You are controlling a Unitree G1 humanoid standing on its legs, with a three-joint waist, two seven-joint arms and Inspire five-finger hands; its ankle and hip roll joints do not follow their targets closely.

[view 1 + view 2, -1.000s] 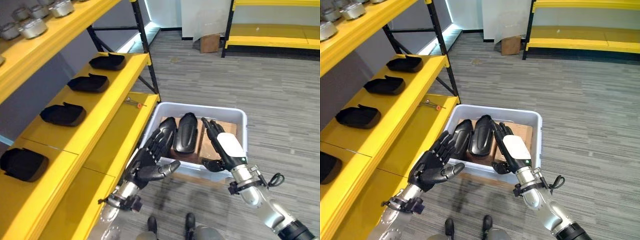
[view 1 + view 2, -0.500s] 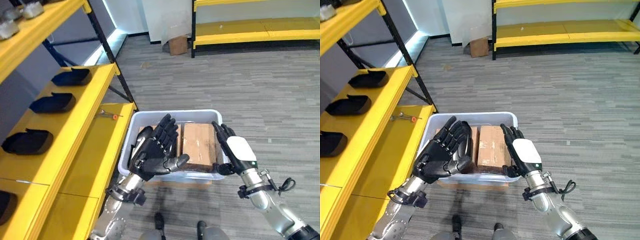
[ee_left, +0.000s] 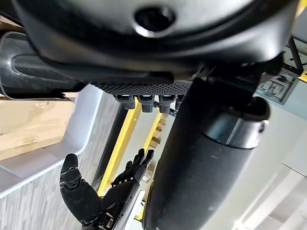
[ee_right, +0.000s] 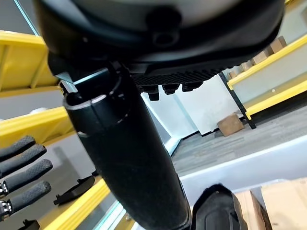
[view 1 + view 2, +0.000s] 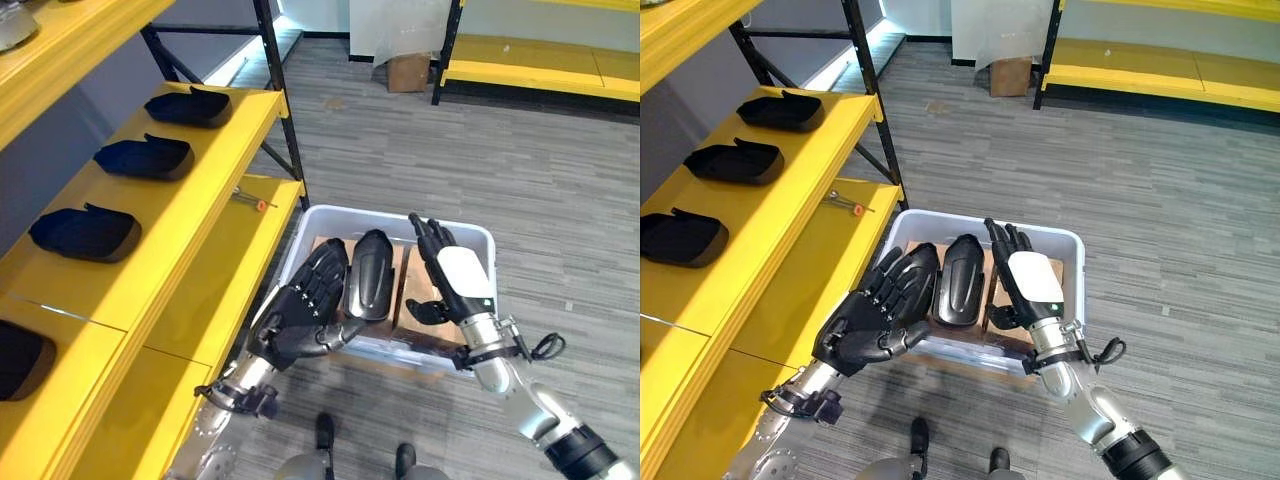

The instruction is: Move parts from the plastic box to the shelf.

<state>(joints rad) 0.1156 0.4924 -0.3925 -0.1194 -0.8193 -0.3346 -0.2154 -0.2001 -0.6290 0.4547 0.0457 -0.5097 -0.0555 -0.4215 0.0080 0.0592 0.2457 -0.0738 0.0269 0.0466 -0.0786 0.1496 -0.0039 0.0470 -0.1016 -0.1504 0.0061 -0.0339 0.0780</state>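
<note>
Both robot hands are hovering over the plastic box [image 5: 478,236], and we are seeing neither one grasping anything. Our left robot hand [image 5: 305,312] is spreading relaxed, straight fingers over the box's near left corner; our right robot hand [image 5: 447,284] is reaching in from the near right, fingers also straight and released, pointing toward the far wall of the box.

Between them, one of the two dark parts in the box is lying on a cardboard layer [image 5: 420,298], its long axis running from near to far. We are judging it to sit just right of the left hand and just left of the right hand, roughly equally close to each, so either could close on it from its own side.

On the left, the yellow shelf [image 5: 210,170] is already carrying several similar parts [image 5: 151,157], with bare space on its lower level.
</note>
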